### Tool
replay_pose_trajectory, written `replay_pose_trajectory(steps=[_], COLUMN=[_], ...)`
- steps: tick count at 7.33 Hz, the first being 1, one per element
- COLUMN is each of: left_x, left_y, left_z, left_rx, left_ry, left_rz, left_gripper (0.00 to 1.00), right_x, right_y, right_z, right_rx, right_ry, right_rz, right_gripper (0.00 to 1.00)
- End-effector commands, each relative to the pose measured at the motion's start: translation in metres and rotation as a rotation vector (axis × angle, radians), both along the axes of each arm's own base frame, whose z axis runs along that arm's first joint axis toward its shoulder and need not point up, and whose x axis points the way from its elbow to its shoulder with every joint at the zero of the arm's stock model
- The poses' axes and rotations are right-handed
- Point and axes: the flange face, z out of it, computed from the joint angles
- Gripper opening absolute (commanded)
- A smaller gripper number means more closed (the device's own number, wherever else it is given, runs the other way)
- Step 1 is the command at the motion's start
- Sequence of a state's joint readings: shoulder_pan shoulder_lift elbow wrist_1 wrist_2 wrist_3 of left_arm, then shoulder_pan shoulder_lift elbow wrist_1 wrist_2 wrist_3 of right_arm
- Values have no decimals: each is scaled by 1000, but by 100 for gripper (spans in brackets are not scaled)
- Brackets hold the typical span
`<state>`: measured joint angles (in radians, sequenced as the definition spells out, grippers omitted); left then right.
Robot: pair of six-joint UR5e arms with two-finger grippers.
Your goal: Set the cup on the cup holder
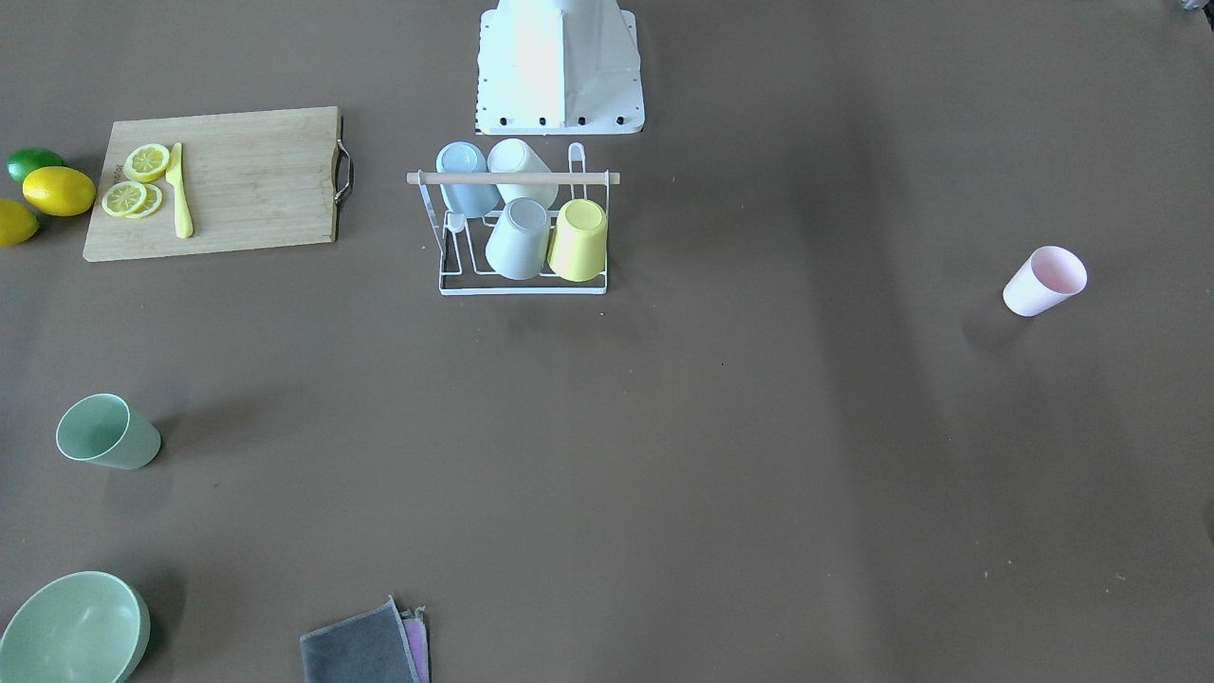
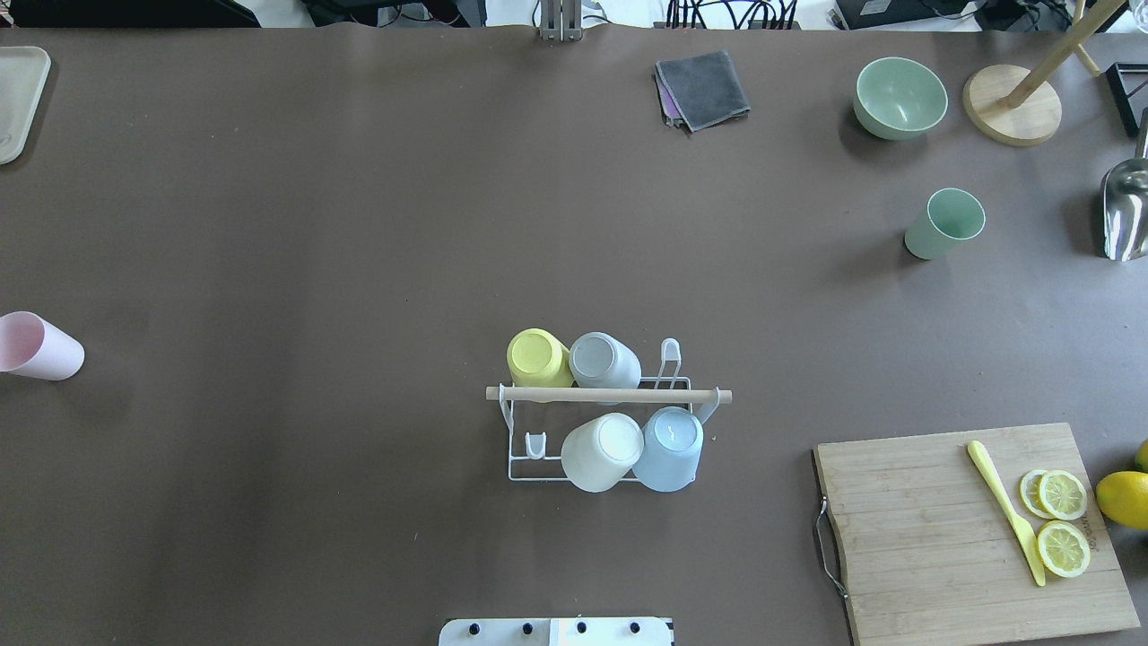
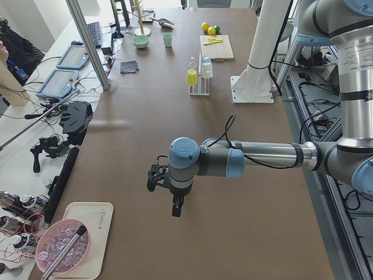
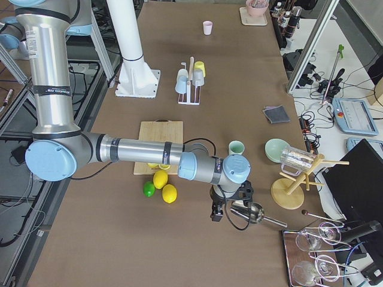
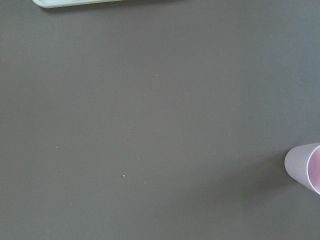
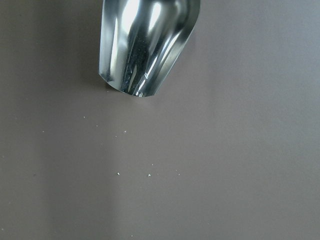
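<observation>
The cup holder (image 2: 610, 395) is a white wire rack with a wooden rod and stands mid-table near the robot base. It holds several upside-down cups: yellow (image 2: 536, 357), grey, white and blue. A pink cup (image 2: 36, 346) stands upright at the table's left end and shows at the right edge of the left wrist view (image 5: 306, 167). A green cup (image 2: 943, 223) stands upright at the far right. My left gripper (image 3: 166, 195) hovers over the table's left end; my right gripper (image 4: 227, 206) hovers by a metal scoop. I cannot tell whether either is open or shut.
A cutting board (image 2: 973, 529) with lemon slices, a yellow knife and lemons beside it lies near right. A green bowl (image 2: 900, 97), a grey cloth (image 2: 702, 88), a wooden stand (image 2: 1012, 104) and a metal scoop (image 6: 145, 45) are at the far right. A tray (image 2: 18, 99) is far left.
</observation>
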<state>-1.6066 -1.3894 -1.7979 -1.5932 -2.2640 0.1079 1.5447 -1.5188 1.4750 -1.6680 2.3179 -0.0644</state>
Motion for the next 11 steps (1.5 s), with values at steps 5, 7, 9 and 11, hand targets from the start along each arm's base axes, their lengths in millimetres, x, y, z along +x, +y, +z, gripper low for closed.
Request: replay_pose_trajectory(steps=[5,7,9,11], left_x=[61,119,184,271], left_y=[-89,-123,-140,-121], left_z=[-84,-119,-152,-157], left_rx=[327,455,441,393], left_ry=[-371,-531,-614,-726], left_rz=[287,522,752,1051], left_gripper=[98,98,98,98], right_x=[-1,0,0,-4], right_y=[-15,-32,-35,-37], right_z=[-22,-42,-64,-78], right_rx=[42,80,125,152], right_ry=[-2,15,14,13], right_rz=[2,3,3,-2], right_gripper=[100,100,100,100])
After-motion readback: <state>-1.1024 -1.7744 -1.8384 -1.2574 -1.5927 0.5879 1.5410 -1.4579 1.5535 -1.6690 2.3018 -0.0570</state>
